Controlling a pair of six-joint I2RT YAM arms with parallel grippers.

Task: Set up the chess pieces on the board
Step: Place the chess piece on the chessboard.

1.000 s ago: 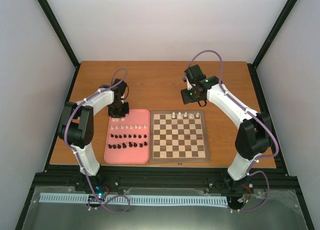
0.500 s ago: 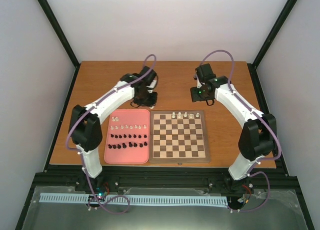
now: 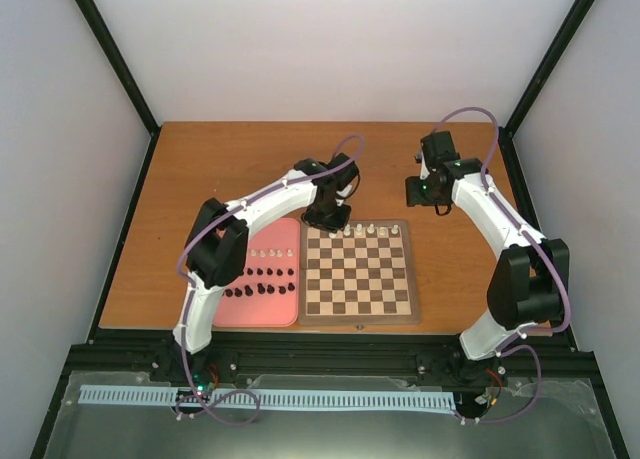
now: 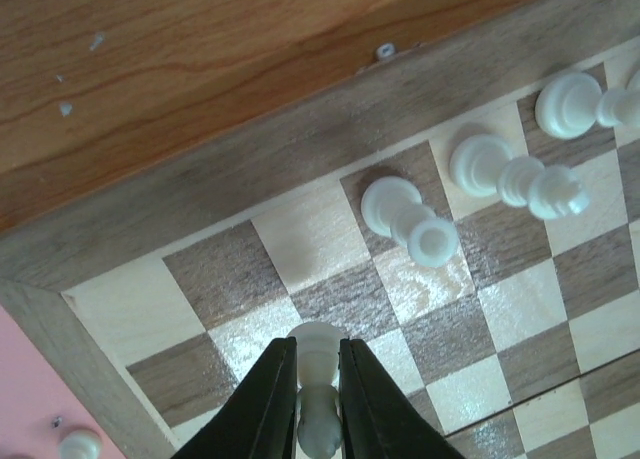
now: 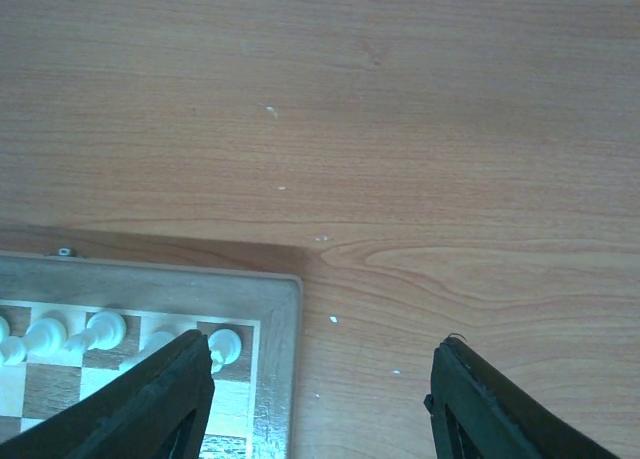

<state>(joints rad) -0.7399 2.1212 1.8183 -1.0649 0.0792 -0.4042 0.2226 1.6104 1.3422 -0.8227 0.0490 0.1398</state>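
**Setup barely begun: 1 white piece in hand above the board's far left corner**

The board (image 3: 360, 289) lies almost bare. Only its far row holds anything: a few standing white pieces (image 4: 400, 214), bunched from the middle towards the far right corner. No black piece is on it. Just left of the board, the pink tray (image 3: 262, 312) holds the rest: a row of white pieces (image 3: 270, 252) and, nearer than those, 2 rows of black pieces (image 3: 262, 272). By my reckoning most of the job is left: the remaining white back-row squares, the white pawns and the whole black side.

The right fingers (image 5: 160, 399) stand well apart with nothing between them, over bare tabletop (image 5: 400, 129) just beyond the board's far right corner.

The left fingers (image 4: 270, 399) are pinched nearly together on the held white piece (image 4: 318, 344), above the board's squares close to its far left corner. That piece's long axis runs along the fingers, so it appears upright, with 1 rounded end past the fingertips pointing down at the board. I cannot tell which kind of piece it is.
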